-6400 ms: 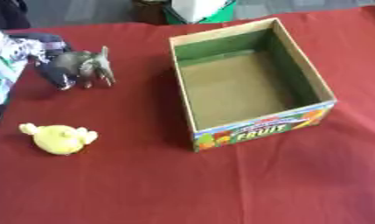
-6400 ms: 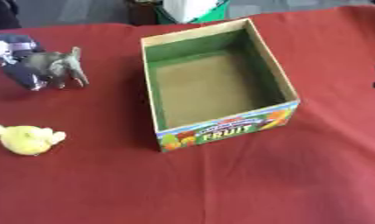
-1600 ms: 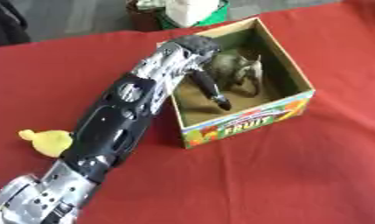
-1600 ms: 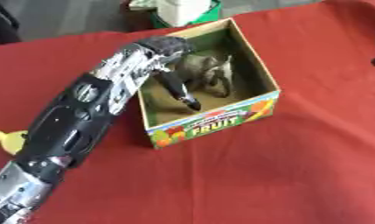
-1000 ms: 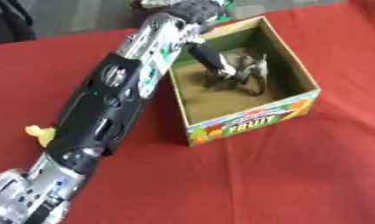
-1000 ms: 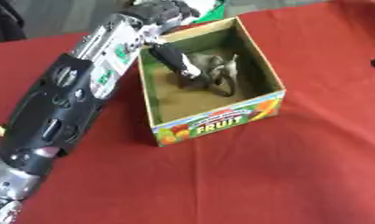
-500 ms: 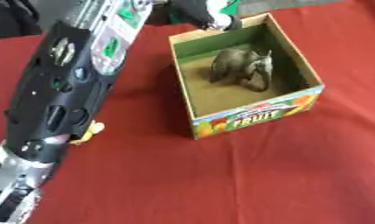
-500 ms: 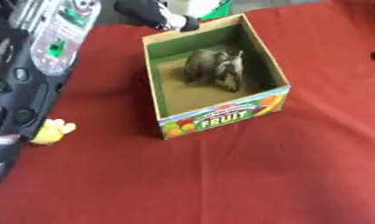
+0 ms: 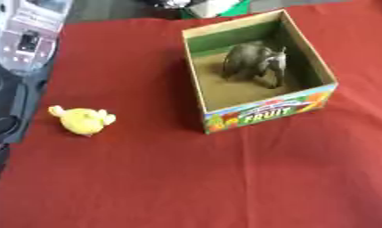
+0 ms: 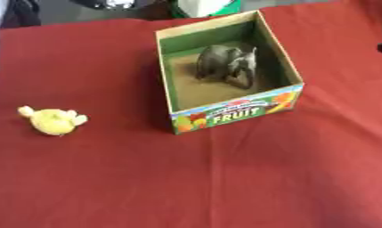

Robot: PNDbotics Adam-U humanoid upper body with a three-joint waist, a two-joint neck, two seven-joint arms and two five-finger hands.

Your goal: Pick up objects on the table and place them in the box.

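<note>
Small yellow plush toy, duck-like (image 9: 82,121), sat alone on the red-cloth desk (image 9: 186,178), well apart from the open cardboard box with green lining and a "FRUIT" label (image 9: 265,115). The grey toy elephant (image 9: 254,62) already stood inside the box, toward its far half, upright. Left arm, black with silver panels (image 9: 18,53), showed only along the left edge of the left eye view; hand itself only partly in frame at the top edge, so can't tell whether the fingers were spread or curled. A dark bit at the right edge of the right eye view might have been the right hand, too little showing to say. With only bits of the fingers in view, places can't be pinned to them; the plush lay just beside the left arm, box on the plush's far side from it. Judgement: plush looked light, soft, squashy, not fragile, not slippery; best taken across the round body, not the small nubs at its ends. Bare cloth all round it, so room for a top-down approach. Box walls looked tall and thin; the near-left rim was the edge to clear. Free floor space inside lay in the near half, in front of the elephant.
</note>
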